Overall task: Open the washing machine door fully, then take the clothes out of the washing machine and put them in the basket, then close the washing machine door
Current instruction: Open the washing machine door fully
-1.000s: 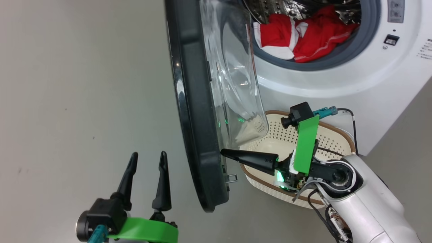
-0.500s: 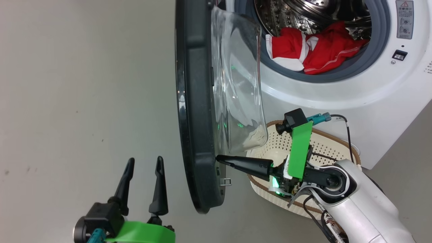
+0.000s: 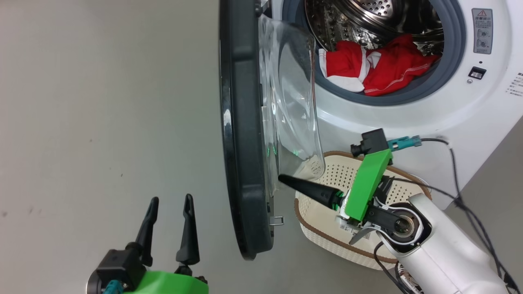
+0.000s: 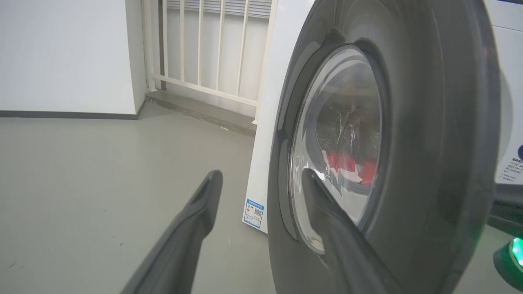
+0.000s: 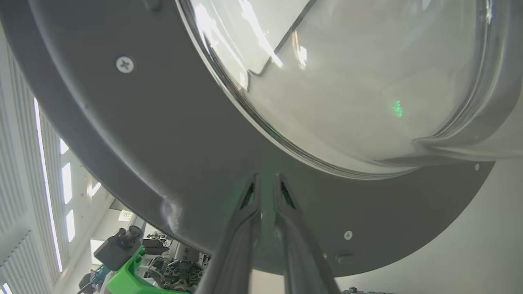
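Hanging nearest, outside washing machine door (image 3: 241, 122): one left gripper (image 3: 171, 198), fingers spread wide, empty. One right gripper (image 3: 282, 178), fingers pressed together, tips at door's inner rim below glass bowl. Door: one, round, black, swung out edge-on. Behind door: one cream basket (image 3: 327, 232). Farther: one washing machine (image 3: 408, 118), one red-white clothes (image 3: 384, 69) heap at drum mouth.

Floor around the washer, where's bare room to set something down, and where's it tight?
Widest free patch: grey floor left of the washing machine door, beyond the left gripper. Crowded: between door and washing machine, where the basket and right gripper sit. The basket's visible inside is bare.
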Robot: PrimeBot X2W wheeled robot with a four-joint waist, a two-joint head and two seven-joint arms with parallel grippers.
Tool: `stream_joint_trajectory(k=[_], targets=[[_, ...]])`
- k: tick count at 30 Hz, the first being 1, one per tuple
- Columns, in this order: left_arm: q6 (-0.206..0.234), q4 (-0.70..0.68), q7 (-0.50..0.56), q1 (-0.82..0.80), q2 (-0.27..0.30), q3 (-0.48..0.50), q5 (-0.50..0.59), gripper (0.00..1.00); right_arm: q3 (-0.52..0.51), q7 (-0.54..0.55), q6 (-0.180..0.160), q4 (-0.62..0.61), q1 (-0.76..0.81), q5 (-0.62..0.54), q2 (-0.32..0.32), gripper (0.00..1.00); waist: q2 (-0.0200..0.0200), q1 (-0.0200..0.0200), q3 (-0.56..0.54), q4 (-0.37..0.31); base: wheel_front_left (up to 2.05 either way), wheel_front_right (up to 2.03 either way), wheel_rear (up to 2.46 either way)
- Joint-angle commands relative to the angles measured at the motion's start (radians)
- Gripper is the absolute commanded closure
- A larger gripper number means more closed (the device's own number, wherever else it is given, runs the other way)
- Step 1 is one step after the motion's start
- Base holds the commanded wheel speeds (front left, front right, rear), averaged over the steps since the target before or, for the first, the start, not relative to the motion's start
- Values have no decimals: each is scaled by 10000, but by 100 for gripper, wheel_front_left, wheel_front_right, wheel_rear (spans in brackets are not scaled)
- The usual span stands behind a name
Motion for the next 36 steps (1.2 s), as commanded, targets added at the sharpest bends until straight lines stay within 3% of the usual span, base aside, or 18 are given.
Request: stream_joint_trajectory(k=[1, 12, 17, 27, 36], targets=[[63, -222, -92, -116, 112, 371, -84, 0, 75, -327, 50, -353, 89, -314, 40, 0, 0, 0, -2, -15, 0, 0, 0], [50, -287, -92, -72, 112, 492, 53, 0, 846, -3998, 50, -519, -66, -5117, -675, 0, 0, 0, 25, -338, 0, 0, 0], [23, -346, -92, -21, 112, 577, 72, 0, 766, -5483, 50, -165, 7, -7457, -659, 0, 0, 0, 9, -455, 0, 0, 0], [27, -511, -92, 99, 112, 775, 256, 0, -950, -7544, 50, 87, 887, -11351, 221, 0, 0, 0, -214, -476, 0, 0, 0], [26, -868, -92, 191, 112, 996, 423, 0, -2669, -8126, 50, -780, 2044, -13423, 863, 0, 0, 0, -243, -518, 0, 0, 0]])
